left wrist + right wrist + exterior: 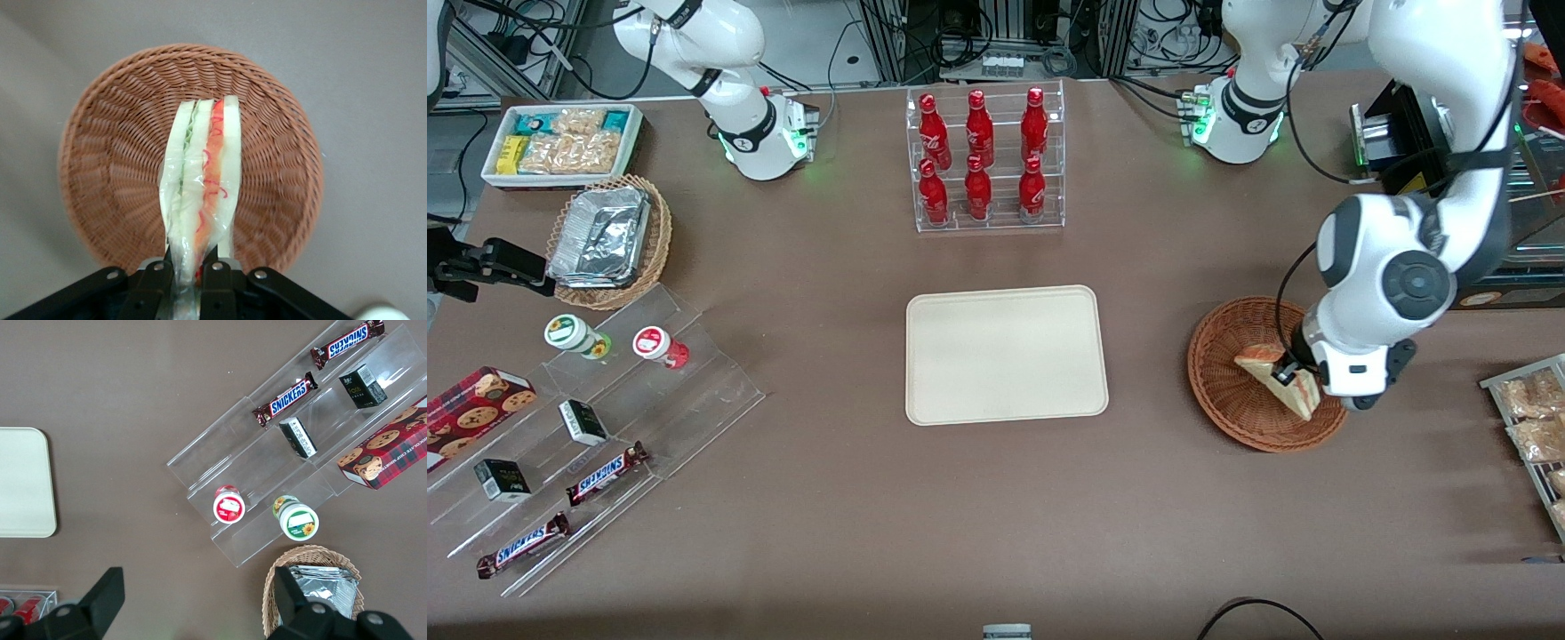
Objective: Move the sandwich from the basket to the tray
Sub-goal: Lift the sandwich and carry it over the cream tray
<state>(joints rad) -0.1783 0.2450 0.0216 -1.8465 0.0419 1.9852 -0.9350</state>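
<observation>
Claw [189, 275] clamped on wrapped sandwich [200, 187], over reddish wicker basket [100, 153], cream tray [1005, 354] bare

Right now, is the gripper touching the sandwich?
Touching. The left wrist view shows the gripper with its jaws closed on the wrapped sandwich, above the basket.

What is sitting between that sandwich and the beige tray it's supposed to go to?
Nothing visible. The gripper already pinches the sandwich over the basket, its jaws shut on one end. Between the basket and the tray there is only bare brown table, and the tray holds nothing.
</observation>
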